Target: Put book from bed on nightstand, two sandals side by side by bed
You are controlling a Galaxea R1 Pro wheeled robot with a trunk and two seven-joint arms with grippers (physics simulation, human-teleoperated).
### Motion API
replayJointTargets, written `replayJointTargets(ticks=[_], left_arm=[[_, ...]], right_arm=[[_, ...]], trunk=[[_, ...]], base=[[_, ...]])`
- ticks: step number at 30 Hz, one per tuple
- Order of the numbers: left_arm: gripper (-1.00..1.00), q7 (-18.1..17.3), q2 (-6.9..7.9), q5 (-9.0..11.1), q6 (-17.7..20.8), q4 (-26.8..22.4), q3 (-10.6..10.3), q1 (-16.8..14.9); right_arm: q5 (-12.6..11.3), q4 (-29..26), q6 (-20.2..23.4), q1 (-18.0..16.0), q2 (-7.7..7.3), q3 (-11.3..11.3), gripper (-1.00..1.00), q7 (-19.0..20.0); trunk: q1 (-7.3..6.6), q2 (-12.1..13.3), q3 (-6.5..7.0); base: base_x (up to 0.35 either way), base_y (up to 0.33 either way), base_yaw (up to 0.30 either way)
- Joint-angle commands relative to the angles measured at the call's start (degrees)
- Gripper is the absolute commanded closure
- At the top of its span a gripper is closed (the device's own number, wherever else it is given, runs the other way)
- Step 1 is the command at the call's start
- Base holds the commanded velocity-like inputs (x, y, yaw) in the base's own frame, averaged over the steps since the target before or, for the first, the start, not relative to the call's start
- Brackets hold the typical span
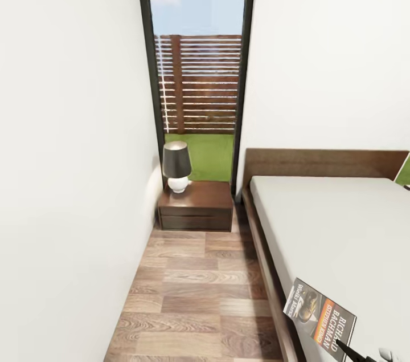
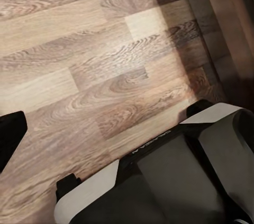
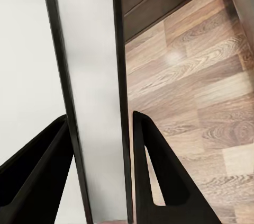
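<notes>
Dark, orange-banded book (image 1: 320, 317) held over pale grey bed (image 1: 341, 219); dark brown nightstand (image 1: 196, 206).

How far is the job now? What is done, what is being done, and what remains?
Nothing looks finished yet. In hand: the right tool is closed on the book, seen edge-on between its fingers, over the bed's near edge. Left: carry the book along the wood floor and set it on the nightstand beside the lamp, then place both sandals next to the bed.
</notes>
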Motion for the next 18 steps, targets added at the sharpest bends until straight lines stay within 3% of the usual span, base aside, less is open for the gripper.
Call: replayJointTargets(ticks=[1, 18], left_arm=[[-1.00, 0.0, 0.01, -0.5, -0.4, 0.0, 0.0, -0.1], [-1.00, 0.0, 0.01, -0.5, -0.4, 0.0, 0.0, -0.1]], right_arm=[[-0.1, 0.1, -0.2, -0.1, 0.01, -0.2, 1.00, 0.2], [-0.1, 0.1, -0.2, -0.1, -0.03, -0.2, 1.00, 0.2]], trunk=[[0.07, -0.1, -0.13], [0.07, -0.1, -0.13]], base=[[0.303, 0.000, 0.000], [0.303, 0.000, 0.000]])
